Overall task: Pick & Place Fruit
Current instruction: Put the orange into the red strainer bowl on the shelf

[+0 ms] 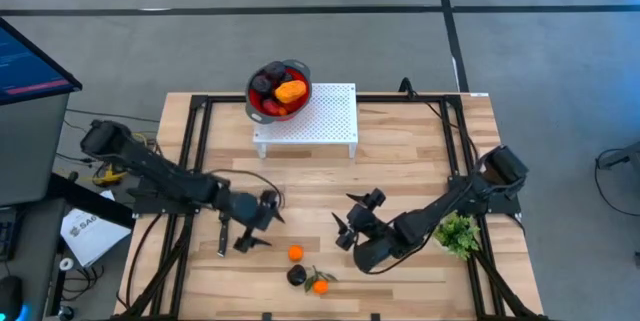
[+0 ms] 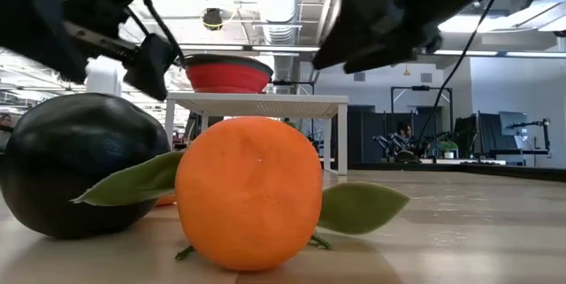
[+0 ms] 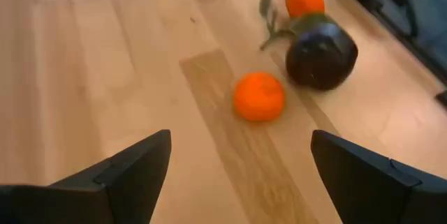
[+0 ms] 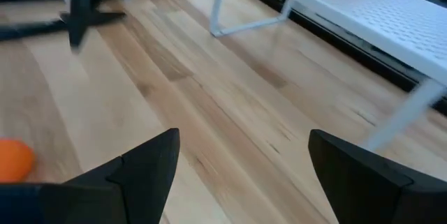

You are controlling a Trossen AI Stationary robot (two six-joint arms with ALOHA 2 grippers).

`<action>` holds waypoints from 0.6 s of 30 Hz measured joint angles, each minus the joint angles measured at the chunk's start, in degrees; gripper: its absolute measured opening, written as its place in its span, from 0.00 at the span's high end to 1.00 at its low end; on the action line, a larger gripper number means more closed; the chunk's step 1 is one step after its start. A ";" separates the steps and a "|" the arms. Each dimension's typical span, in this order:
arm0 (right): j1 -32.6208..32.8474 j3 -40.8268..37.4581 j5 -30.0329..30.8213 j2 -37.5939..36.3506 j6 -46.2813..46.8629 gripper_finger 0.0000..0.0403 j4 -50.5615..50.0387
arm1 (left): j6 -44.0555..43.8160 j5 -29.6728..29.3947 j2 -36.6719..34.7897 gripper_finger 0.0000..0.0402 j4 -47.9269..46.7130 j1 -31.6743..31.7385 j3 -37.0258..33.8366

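Smooth orange ball (image 3: 258, 96) lies near glossy, seemingly dark-purple round fruit (image 3: 321, 54).

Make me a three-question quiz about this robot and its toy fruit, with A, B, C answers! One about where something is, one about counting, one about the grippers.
1. Where does the red bowl sit?
A. on the white stand
B. on the floor
C. beside the green sprig

2. How many loose fruits lie on the table?
A. one
B. three
C. six

3. How is the left gripper?
A. shut on an orange
B. open, holding nothing
C. inside the bowl

Answers:
1 A, the bowl stands on the stand's corner.
2 B, two orange balls and one dark fruit.
3 B, its fingers stand apart over bare wood.
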 joint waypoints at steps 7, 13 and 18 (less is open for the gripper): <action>0.92 0.06 -1.15 1.04 -8.24 0.23 7.09 | -6.13 -7.99 12.37 0.17 17.72 -8.47 0.02; 2.89 0.06 -1.17 1.04 -9.78 0.23 7.52 | -12.43 -16.22 20.63 0.23 29.77 -10.42 0.02; 3.77 0.06 -1.15 1.04 -10.69 0.23 7.48 | -16.19 -17.87 25.86 0.26 34.65 -10.40 0.02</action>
